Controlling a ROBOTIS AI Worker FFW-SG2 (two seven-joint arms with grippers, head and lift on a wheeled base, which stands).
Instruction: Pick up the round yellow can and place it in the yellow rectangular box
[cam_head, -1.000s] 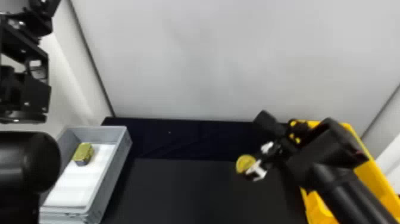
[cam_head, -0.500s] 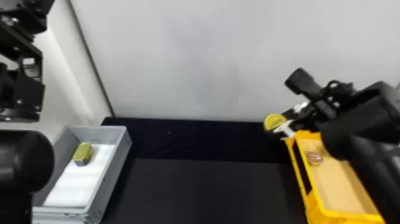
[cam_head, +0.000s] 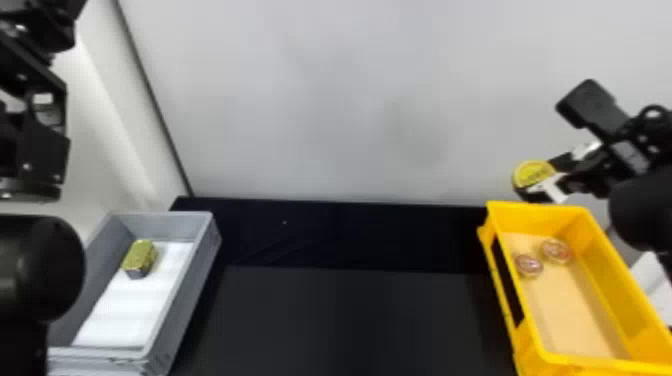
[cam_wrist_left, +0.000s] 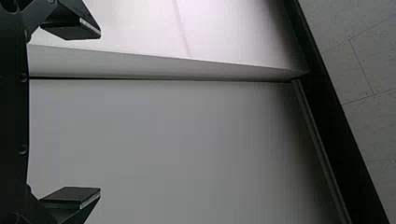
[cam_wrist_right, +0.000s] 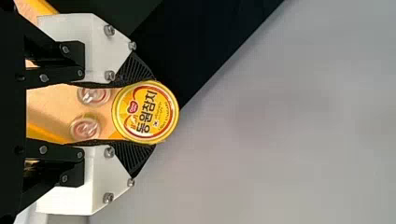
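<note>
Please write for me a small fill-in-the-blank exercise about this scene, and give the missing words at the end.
1. The round can is held by the robot's ____ gripper.
2. The number of round things visible inside the yellow box is ____.
3. The sheet in the gray box has the color ____.

Missing words: right; two; white.

Can (cam_wrist_right: 145, 112): yellow, red bands, black lettering
Right gripper (cam_head: 552, 176): black, white; ribbed pads (cam_wrist_right: 135, 70)
Box (cam_head: 615, 280) near gripper: yellow
Bin (cam_head: 182, 285) far from gripper: grey
</note>
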